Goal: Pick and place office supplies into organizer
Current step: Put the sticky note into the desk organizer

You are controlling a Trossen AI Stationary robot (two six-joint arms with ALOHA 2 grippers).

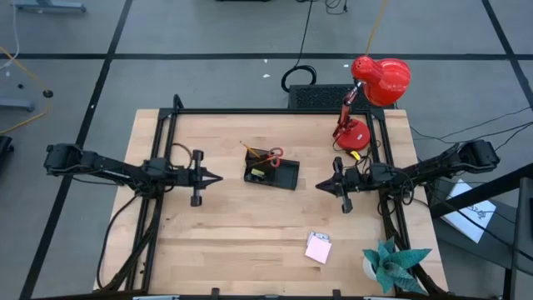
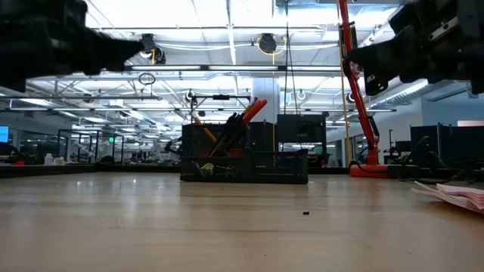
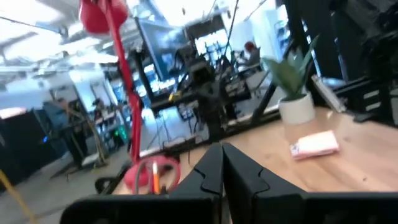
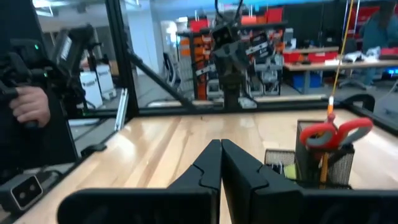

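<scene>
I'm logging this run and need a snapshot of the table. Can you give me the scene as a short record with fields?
organizer: black tray at table centre, between both arms
in organizer: red-handled scissors and an orange pencil upright in the taller section
still outside: pink sticky-note pad, on the table near the teal paper plant
left gripper: shut, empty, left of the organizer
right gripper: shut, empty, right of the organizer
other: red desk lamp at the far right

High view: straight down over the whole table (image 1: 250, 242), both arms in frame. Low view: at tabletop level, looking across at the organizer (image 2: 243, 162) with the room behind. Left wrist view: faces across the table toward the right arm. Right wrist view: faces back toward the left arm, organizer close. High, low and right wrist views share the organizer.
</scene>
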